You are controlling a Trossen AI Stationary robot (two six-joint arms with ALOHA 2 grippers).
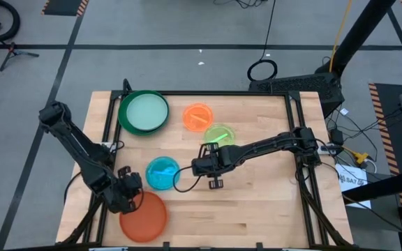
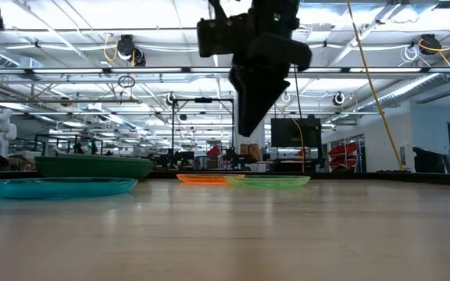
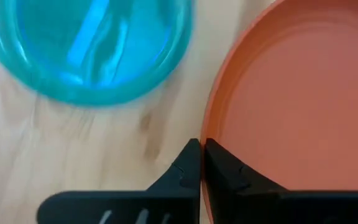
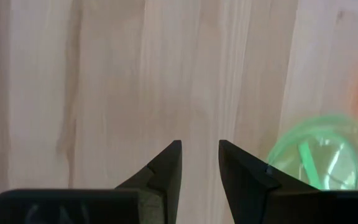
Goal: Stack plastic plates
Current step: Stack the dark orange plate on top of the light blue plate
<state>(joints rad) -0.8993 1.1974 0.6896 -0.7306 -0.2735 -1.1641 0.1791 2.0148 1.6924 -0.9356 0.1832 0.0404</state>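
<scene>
Plates lie spread across the wooden bench, waiting to be gathered into one pile. The left claw is clenched on the rim of the red-orange plate at the near edge, likely to lift it. The right claw hovers partly parted, empty, beside the lime plate.

Wooden table, cables, monitor behind.
</scene>
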